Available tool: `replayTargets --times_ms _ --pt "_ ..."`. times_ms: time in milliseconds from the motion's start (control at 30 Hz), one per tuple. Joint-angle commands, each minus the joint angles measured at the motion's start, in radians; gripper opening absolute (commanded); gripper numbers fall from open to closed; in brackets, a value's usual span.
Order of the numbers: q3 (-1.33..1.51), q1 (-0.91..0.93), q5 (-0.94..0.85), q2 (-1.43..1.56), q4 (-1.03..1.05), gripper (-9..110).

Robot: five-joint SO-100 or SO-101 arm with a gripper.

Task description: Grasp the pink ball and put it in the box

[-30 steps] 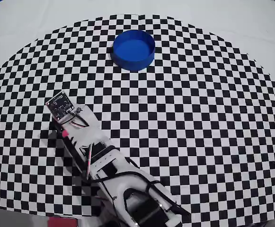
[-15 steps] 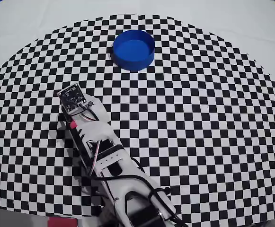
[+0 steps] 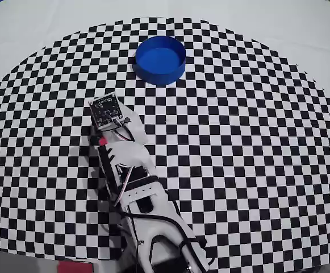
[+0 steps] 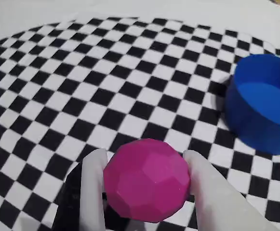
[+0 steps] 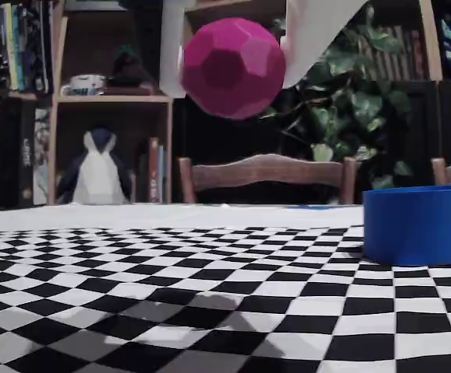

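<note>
1. Overhead view: the white arm [image 3: 145, 205] reaches up from the bottom edge across the checkered table [image 3: 250, 165]. A small circuit board [image 3: 106, 109] sits on its wrist and hides most of the hand. Only a sliver of the pink ball [image 3: 102, 141] peeks out at the arm's left side, below the board. The box [image 3: 160, 60], a round blue tub, stands near the top of the checkered area, well apart from the arm and up and to the right of the board. It looks empty here.

2. Wrist view: the hand [image 4: 147, 185] is clamped on the pink ball [image 4: 147, 186], one white finger [image 4: 92, 190] pressing its left side and the other its right. The ball is faceted rather than perfectly smooth. The box [image 4: 262, 103] lies at the right edge, farther out over the checkered cloth, part of it cut off by the frame.

3. Fixed view, low at table level: the pink ball [image 5: 233, 68] hangs high above the table between the two white fingers [image 5: 172, 47], clear of the surface, with a soft shadow on the checks beneath. The box [image 5: 418, 225] stands on the table at the right edge. Behind are a wooden chair [image 5: 268, 177], a bookshelf [image 5: 93, 101], a penguin figure [image 5: 95, 171] and a leafy plant [image 5: 349, 109].
</note>
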Motion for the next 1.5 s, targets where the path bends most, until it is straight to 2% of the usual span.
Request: replayTargets --times_ms 0,467,1467 --pt "-0.002 0.026 -0.006 0.031 -0.003 0" --pt "-0.003 0.133 -0.008 0.080 0.075 0" --pt "0.009 0.279 -0.008 0.140 0.083 0"
